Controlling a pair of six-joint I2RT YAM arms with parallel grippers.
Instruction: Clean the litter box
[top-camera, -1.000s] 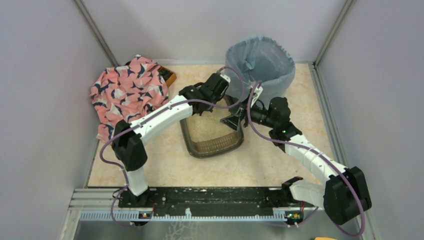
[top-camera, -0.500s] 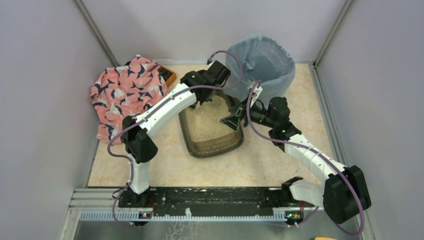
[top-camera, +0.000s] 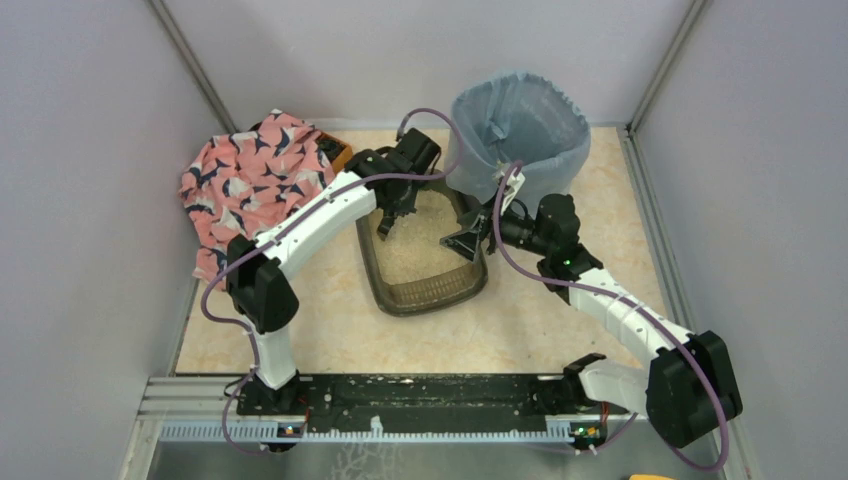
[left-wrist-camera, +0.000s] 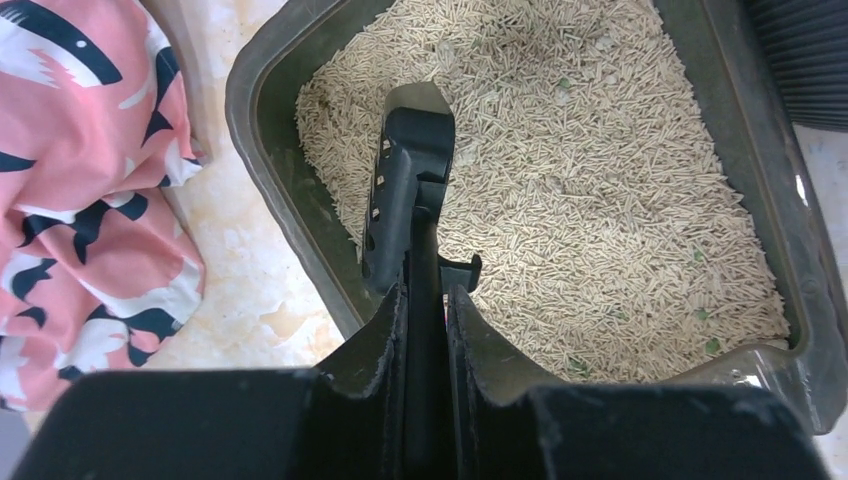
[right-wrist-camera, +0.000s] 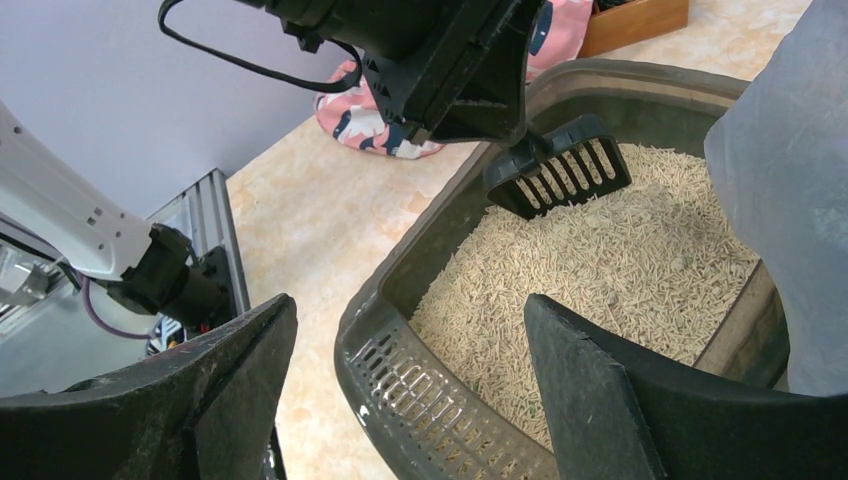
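Observation:
The litter box (top-camera: 430, 297) is a dark tray of beige pellets (left-wrist-camera: 600, 200) in the middle of the table. My left gripper (left-wrist-camera: 427, 295) is shut on the handle of a black slotted scoop (left-wrist-camera: 405, 170). The scoop's tip rests on the litter by the box's back left wall (left-wrist-camera: 262, 130). In the right wrist view the scoop (right-wrist-camera: 560, 175) hangs under the left gripper (right-wrist-camera: 470, 80). My right gripper (right-wrist-camera: 410, 320) is open over the box's slotted rim (right-wrist-camera: 440, 400), holding nothing. From above, this right gripper (top-camera: 463, 243) hovers at the box's right side. A few green specks (left-wrist-camera: 712, 345) lie among the pellets.
A round bin with a blue-grey liner (top-camera: 520, 135) stands behind the box, close to the right gripper (right-wrist-camera: 790, 200). A pink patterned cloth (top-camera: 255, 185) lies left of the box (left-wrist-camera: 70, 200), over a wooden box (top-camera: 338, 155). Walls enclose the table on three sides.
My left gripper has swung left, away from the bin, and tipped the scoop down onto the litter at the box's left side. The right arm has not moved.

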